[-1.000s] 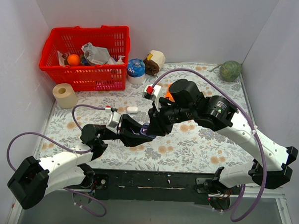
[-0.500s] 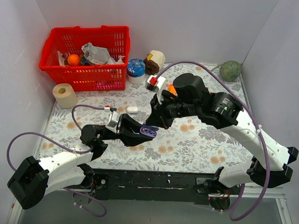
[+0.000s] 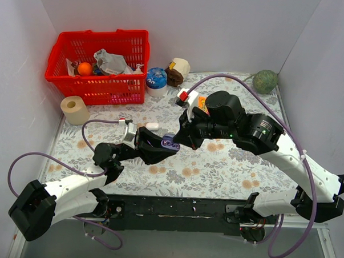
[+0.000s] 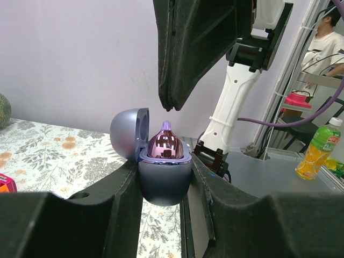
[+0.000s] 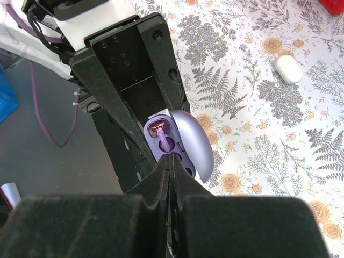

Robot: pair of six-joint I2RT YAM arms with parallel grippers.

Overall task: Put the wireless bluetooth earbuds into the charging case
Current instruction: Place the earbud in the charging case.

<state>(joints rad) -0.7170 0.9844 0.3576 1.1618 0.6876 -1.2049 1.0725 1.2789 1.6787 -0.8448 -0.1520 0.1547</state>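
My left gripper (image 4: 164, 161) is shut on the purple charging case (image 4: 164, 183) and holds it upright above the table, its lid (image 4: 130, 133) swung open. One purple earbud (image 4: 166, 142) sits in the case, stem up. In the right wrist view that earbud (image 5: 159, 130) lies in the far seat of the case (image 5: 185, 141); the near seat is partly hidden behind my fingers. My right gripper (image 5: 171, 157) hovers just above the case, shut and holding nothing. From above, the case (image 3: 170, 144) lies between the two grippers.
A white capsule-shaped case (image 3: 151, 126) lies on the floral cloth behind the left gripper. A red basket (image 3: 98, 63) of odds and ends stands at the back left, with a paper roll (image 3: 74, 109) in front of it. A blue-capped jar (image 3: 156, 80) and a green ball (image 3: 265, 81) stand at the back.
My right gripper has drawn up and to the right, away from the case, and its jaws have closed. The left gripper has shifted the case slightly towards the back.
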